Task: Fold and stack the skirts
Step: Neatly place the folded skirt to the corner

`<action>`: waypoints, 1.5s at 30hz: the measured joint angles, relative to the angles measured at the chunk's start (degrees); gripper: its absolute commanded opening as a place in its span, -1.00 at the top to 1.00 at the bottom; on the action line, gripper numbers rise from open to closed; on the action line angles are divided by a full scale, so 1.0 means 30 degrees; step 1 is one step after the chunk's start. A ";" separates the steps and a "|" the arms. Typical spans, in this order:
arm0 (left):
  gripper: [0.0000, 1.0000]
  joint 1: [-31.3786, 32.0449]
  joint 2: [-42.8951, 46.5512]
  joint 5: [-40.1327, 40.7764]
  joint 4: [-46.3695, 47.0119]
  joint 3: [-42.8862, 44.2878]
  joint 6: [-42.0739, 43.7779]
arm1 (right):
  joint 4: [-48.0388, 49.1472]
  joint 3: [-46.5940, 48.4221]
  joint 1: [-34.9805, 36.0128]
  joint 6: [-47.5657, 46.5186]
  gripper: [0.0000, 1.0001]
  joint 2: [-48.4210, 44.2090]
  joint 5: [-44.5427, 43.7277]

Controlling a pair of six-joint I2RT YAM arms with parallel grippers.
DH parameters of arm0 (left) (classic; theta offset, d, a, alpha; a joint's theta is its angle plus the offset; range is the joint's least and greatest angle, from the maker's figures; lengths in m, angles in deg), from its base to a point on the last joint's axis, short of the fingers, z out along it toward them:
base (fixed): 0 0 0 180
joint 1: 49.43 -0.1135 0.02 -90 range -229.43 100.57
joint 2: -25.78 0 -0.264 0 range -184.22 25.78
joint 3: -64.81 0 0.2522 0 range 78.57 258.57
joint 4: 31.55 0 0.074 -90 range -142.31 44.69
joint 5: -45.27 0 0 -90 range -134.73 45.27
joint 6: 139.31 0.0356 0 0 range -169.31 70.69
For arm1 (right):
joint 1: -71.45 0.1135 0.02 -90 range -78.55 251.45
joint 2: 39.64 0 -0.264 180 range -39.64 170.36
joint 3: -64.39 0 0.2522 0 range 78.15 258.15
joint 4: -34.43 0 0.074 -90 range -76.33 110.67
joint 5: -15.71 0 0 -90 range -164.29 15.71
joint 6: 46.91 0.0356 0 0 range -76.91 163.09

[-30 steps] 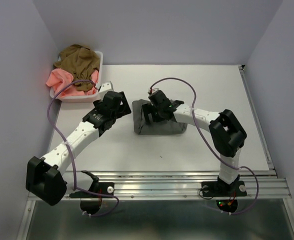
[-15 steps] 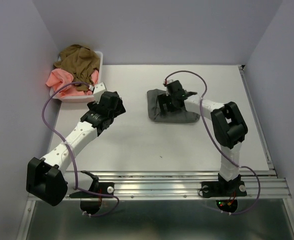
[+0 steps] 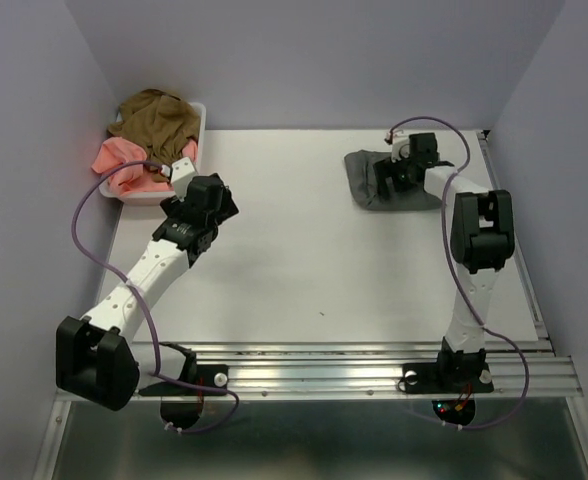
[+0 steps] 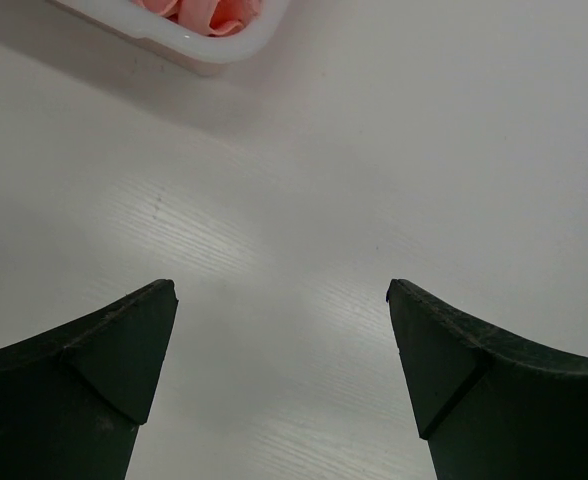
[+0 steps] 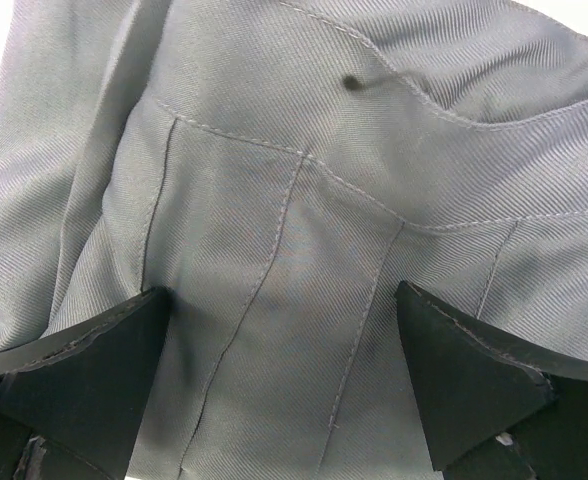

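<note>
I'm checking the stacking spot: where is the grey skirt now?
In the top view, the grey skirt lies folded at the table's far right, beneath the right arm's fingers, opposite the basket at far left.

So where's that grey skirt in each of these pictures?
Top external: the grey skirt lies bunched at the far right of the table.
Left wrist: not in it.
Right wrist: the grey skirt fills nearly the whole frame, under the right gripper.
Shared landmark: the white table, only a corner sliver in the right wrist view.
</note>
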 measured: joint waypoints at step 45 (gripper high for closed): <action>-0.97 -0.1719 -0.2514 -0.2120 0.1144 0.2710 0.0787 | -0.2834 0.9114 -0.4838 -0.0044 -1.00 0.0867 0.0117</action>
